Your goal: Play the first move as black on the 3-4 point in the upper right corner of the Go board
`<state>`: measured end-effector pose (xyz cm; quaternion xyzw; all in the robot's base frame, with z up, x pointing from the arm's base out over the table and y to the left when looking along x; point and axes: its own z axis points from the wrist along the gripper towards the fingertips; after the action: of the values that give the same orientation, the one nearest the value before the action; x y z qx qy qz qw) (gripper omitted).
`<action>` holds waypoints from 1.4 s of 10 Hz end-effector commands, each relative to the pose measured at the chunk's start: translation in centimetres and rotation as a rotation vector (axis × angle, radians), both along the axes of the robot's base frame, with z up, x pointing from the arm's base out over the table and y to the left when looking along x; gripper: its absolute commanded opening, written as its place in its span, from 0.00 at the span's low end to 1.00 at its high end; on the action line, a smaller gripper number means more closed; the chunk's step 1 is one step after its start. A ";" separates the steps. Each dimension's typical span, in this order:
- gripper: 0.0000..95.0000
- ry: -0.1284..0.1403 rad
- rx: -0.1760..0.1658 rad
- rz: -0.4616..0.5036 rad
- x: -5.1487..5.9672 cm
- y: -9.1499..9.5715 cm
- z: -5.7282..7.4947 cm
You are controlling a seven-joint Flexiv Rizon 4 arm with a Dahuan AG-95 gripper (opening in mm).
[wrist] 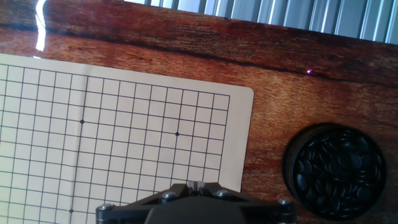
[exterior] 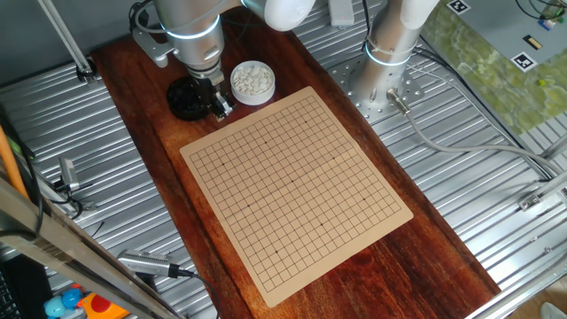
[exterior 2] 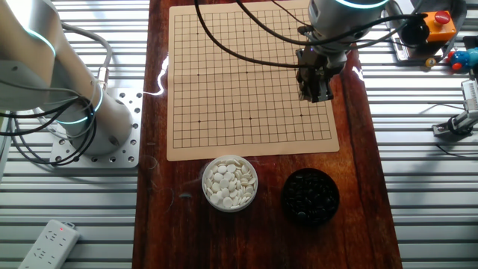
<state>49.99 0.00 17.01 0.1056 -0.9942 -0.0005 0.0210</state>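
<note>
The Go board (exterior: 292, 182) lies on the wooden table with no stones on it; it also shows in the other fixed view (exterior 2: 250, 75) and the hand view (wrist: 124, 137). Black stones fill a round black bowl (exterior: 184, 99) (exterior 2: 310, 196) (wrist: 336, 163) beside the board's corner. My gripper (exterior: 219, 108) (exterior 2: 314, 88) (wrist: 196, 185) hangs over the board's edge near that corner, a short way from the black bowl. Its jaws are closed together. No stone shows between them; the fingertips hide anything held.
A bowl of white stones (exterior: 252, 81) (exterior 2: 230, 183) stands next to the black bowl off the board's edge. The arm's base (exterior: 381, 84) (exterior 2: 97, 127) stands on the metal surface beside the wooden table (exterior: 443, 257). Tools and a power strip (exterior 2: 48, 240) lie around.
</note>
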 end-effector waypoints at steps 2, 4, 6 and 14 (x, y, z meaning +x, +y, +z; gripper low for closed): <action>0.00 0.000 0.001 -0.001 0.0 0.0 0.0; 0.00 0.000 0.001 -0.002 0.0 0.0 0.0; 0.00 0.000 0.001 -0.002 0.0 0.0 0.0; 0.00 0.010 0.019 0.022 0.2 -0.4 -0.2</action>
<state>50.22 -0.47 16.78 0.1156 -0.9930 -0.0084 0.0245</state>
